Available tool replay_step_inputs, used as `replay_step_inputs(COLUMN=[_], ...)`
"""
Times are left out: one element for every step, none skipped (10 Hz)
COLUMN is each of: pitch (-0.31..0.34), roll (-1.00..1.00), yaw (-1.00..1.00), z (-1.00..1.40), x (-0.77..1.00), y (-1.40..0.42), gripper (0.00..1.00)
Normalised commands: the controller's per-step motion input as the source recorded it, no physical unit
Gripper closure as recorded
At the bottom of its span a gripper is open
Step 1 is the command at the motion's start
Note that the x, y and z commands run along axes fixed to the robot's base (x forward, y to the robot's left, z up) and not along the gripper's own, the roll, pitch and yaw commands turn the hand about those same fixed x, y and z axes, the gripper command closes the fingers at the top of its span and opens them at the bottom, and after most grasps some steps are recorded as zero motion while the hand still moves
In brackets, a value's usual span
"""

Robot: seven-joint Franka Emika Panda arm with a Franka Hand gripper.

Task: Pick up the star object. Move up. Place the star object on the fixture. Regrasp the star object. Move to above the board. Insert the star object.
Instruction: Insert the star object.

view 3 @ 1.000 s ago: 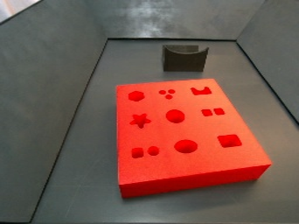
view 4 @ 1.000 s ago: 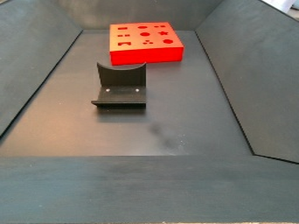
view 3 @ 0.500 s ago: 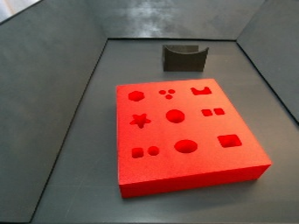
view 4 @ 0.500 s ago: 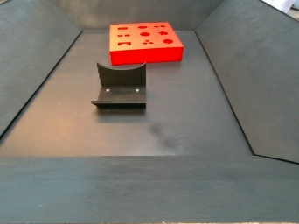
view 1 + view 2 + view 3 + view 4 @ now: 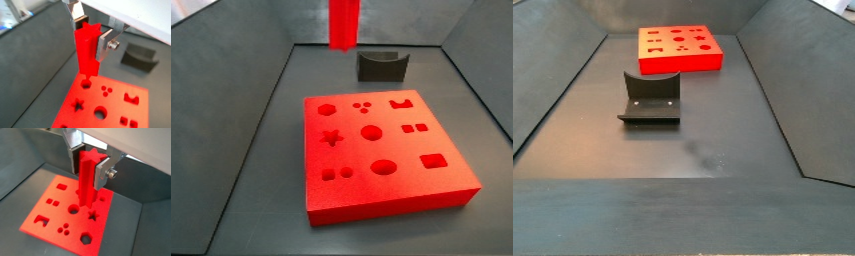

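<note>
Clamped on the upright star object (image 5: 89, 178) high above the board (image 5: 50, 215), the end effector (image 5: 90, 162) risks jamming if the points miss the star recess (image 5: 93, 216) on descent.

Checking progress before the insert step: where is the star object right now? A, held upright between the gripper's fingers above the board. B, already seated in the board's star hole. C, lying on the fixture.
A: both wrist views show the star object clamped upright in the gripper, hanging over the board.
</note>
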Motion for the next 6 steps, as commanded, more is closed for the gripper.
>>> replay_step_inputs(pitch=[-0.156,-0.147,-0.141,-0.137,-0.131,-0.043], roll=[-0.06,-0.07,-0.05,-0.04,-0.04,-0.04], yaw=[-0.88,-0.89,-0.87,-0.83,-0.8,-0.67], z=[-0.51,-0.51,-0.51,-0.53,-0.55,-0.63], x=[-0.04,-0.04,-0.03,0.0,0.0,0.13], y=[-0.17,-0.15,-0.18,-0.21,-0.23,-0.19], gripper=[1.0,1.0,1.0,1.0,1.0,1.0])
